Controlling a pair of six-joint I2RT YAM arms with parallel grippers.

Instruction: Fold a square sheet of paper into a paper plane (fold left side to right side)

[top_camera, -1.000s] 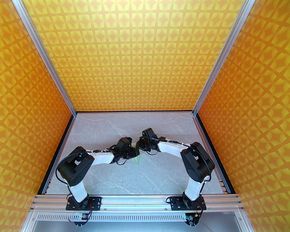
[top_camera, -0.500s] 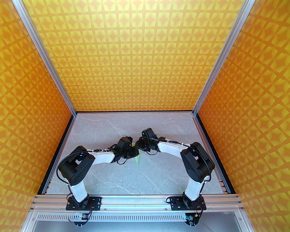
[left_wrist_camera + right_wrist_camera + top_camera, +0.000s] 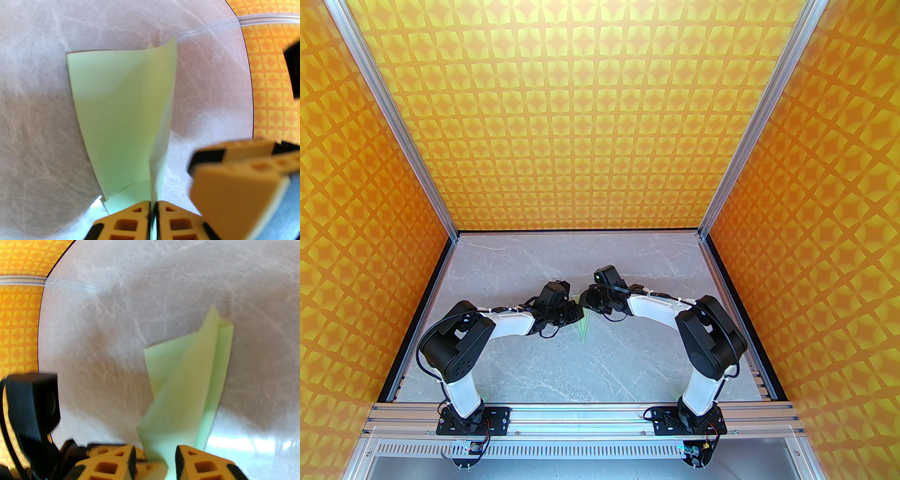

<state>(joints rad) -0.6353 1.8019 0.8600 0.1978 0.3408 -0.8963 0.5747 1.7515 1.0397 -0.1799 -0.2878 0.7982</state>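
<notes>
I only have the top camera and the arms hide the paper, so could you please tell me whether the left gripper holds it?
Observer: Yes, the left gripper is shut on one end of the green paper.
Operator: Thank you; and the right gripper?
Observer: The right gripper is open, with the paper's end between its jaws, not pinched.
Operator: Does the paper lie flat?
Observer: No, one flap lifts off the table along a crease.

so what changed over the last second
The left claw pinched shut on the pale mint-green folded sheet of paper, while the right claw opened, its jaws now apart around it. From above, the paper shows a little wider. It stays over the same spot of the grey marbled table.
</notes>
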